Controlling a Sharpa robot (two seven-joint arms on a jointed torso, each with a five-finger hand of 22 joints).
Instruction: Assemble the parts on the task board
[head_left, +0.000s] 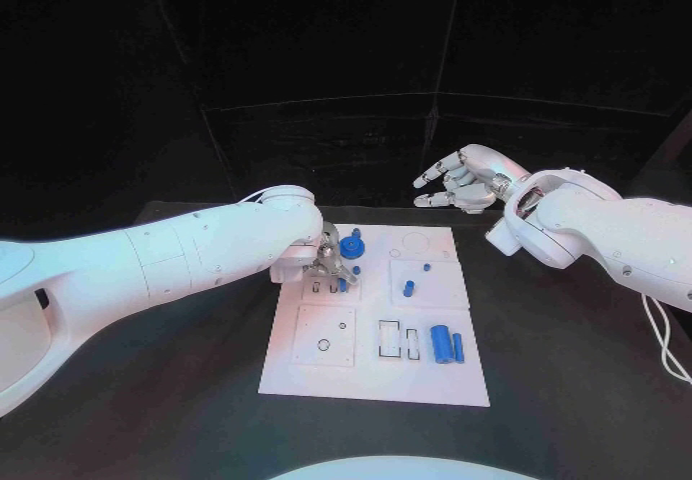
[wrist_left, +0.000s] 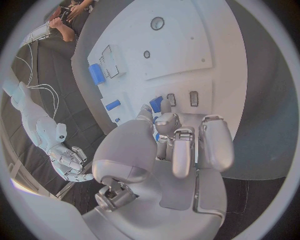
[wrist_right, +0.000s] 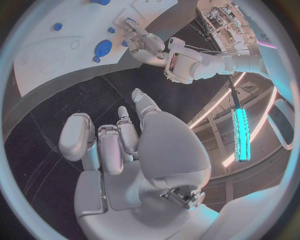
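The white task board (head_left: 378, 375) lies mid-table. My left hand (head_left: 330, 260) reaches down onto its far left corner, beside a round blue gear-like part (head_left: 352, 247). In the left wrist view the thumb and a fingertip (wrist_left: 165, 106) flank a small blue piece (wrist_left: 156, 103) at the board (wrist_left: 181, 45), and seem to pinch it. Small blue pegs (head_left: 408, 290) stand mid-board and two blue cylinders (head_left: 441, 343) lie nearer me. My right hand (head_left: 459, 180) hangs raised beyond the board's far right corner, fingers loosely bent and apart, holding nothing; the right wrist view shows it (wrist_right: 125, 165) too.
Two dark slots (wrist_left: 194, 98) sit just past my left fingertips. Outlined recesses (head_left: 391, 338) and a square plate with small holes (head_left: 326, 335) mark the board's near half. Black table (head_left: 577, 360) surrounds the board on all sides.
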